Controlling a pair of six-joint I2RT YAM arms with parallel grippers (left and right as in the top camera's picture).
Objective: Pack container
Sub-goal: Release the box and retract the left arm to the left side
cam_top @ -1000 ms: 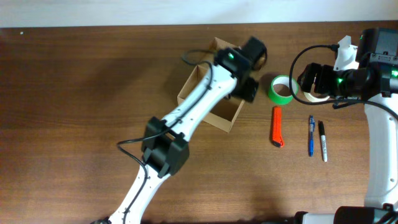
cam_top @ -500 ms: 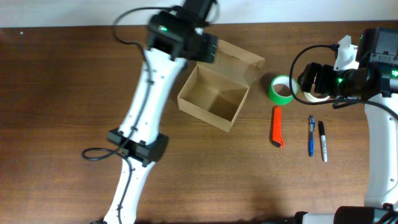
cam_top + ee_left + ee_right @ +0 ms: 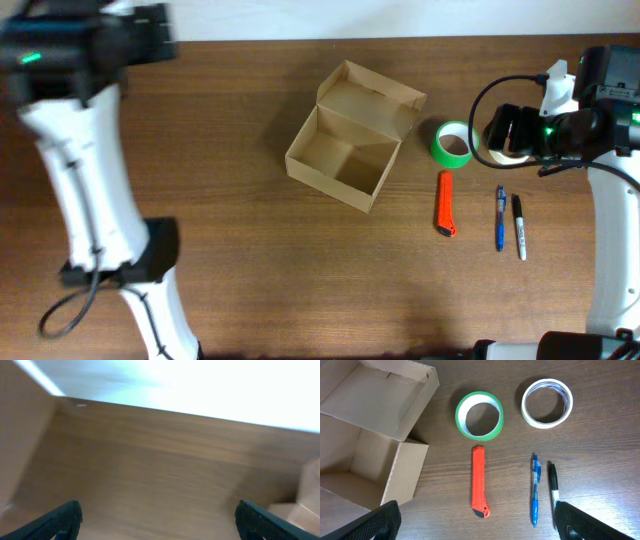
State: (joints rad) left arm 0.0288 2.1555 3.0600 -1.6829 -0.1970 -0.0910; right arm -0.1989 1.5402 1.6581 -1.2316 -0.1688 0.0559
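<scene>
Right gripper (image 3: 479, 524) hangs with its jaws spread wide and nothing between them, above the loose items toward the right edge of the tabletop (image 3: 250, 250). Left gripper (image 3: 160, 522) is spread wide too and carries nothing. It sits up by the far left corner, and its own view is blurred, mostly bare wood.

I judge the packing has not started. The box (image 3: 345, 160) is open and empty, and every item lies on the wood outside it. So the step in hand is the first pick, and the right arm is the one placed for it.

Just right of the box lies a green tape roll (image 3: 480, 436), with a white tape roll (image 3: 547, 424) beside it. An orange cutter (image 3: 478, 480) sits nearer me, then a blue pen (image 3: 535, 495) and a black marker (image 3: 553, 487) side by side.

Next I would lower onto one item, probably the green roll or the cutter below the jaws. Both lie flat, so the fingertips must go right down to the wood and straddle the piece cleanly. Then it has to lift clear over the box's right wall before letting go.

That box stands near the far edge, about midway along it, turned at a slant to the edges. It is plain tan-brown cardboard, rectangular and unmarked, with its flap lid (image 3: 365, 100) hinged on the far side and leaning back.
</scene>
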